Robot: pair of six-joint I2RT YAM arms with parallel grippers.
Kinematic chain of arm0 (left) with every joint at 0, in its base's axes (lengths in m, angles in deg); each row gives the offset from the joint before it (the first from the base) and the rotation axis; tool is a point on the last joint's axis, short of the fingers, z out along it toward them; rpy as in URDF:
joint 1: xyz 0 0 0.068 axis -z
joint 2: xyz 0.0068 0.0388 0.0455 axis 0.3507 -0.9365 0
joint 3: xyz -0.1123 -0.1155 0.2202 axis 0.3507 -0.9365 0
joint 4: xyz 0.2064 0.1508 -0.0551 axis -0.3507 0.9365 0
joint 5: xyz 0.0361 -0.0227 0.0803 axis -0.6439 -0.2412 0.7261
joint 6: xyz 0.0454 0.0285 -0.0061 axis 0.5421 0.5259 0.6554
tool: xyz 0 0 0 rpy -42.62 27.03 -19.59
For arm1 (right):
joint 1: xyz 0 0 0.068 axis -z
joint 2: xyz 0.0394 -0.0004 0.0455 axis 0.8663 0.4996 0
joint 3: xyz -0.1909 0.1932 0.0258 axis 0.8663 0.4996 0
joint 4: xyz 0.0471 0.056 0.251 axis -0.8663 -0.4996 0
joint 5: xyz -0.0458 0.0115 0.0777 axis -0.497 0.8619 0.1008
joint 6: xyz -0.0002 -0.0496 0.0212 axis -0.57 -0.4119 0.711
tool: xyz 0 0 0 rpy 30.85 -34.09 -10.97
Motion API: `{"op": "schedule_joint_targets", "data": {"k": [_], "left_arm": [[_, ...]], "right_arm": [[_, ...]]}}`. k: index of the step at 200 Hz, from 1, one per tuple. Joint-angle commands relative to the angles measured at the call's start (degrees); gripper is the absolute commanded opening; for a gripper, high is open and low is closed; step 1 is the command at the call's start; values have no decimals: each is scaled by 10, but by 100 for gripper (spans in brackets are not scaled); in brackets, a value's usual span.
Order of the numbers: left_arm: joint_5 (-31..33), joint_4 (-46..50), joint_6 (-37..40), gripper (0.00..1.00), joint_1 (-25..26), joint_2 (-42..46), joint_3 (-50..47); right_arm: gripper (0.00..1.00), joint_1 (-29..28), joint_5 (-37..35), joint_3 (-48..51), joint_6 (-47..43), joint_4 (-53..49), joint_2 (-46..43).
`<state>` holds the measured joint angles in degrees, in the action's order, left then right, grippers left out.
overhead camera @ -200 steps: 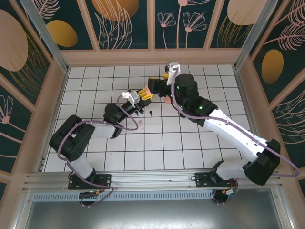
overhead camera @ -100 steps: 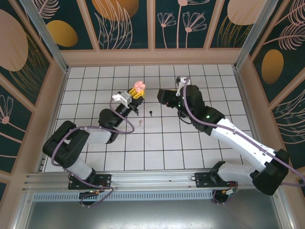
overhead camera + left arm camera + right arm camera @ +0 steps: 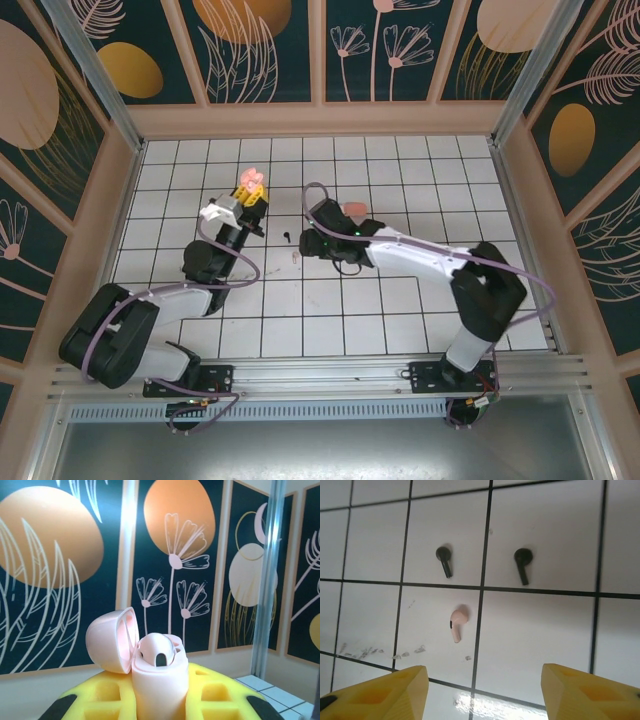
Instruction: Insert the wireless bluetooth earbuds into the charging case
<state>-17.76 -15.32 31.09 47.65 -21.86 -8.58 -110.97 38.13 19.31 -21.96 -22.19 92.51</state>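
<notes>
At centre left of the top view, the left gripper (image 3: 249, 197) is seen clamped on the charging case (image 3: 251, 179). The case is held upright above the tiled table (image 3: 420, 180) with its lid hinged open. Bare tiles lie on every side of it, and the wooden rear wall (image 3: 320, 120) is well apart. To the right, the right gripper (image 3: 312, 240) hangs over the middle tiles. Its yellow fingers (image 3: 385, 690) are partly open, with nothing between them. Beyond those fingers, on white tile crossed by dark grout lines, two black earbuds (image 3: 444, 560) lie side by side but apart. A pale pink earbud (image 3: 457, 624) lies just below the left one. Each has a short stem and a rounded head. In the left wrist view, a seated earbud (image 3: 159, 652), pale like the case (image 3: 157, 685), is seen in its open mouth.
</notes>
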Motion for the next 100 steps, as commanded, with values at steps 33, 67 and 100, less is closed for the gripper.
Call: {"op": "schedule_joint_targets", "data": {"k": [33, 67, 100], "left_arm": [[50, -6, -28, 0, -22, 37, -21], [66, -18, -32, 0, -28, 44, -29], [70, -22, -31, 0, -31, 51, -33]], "right_arm": [[57, -13, 8, -105, -23, -58, 109], [54, -21, 7, -161, -41, -87, 166], [52, -27, -4, -203, -50, -114, 206]]}}
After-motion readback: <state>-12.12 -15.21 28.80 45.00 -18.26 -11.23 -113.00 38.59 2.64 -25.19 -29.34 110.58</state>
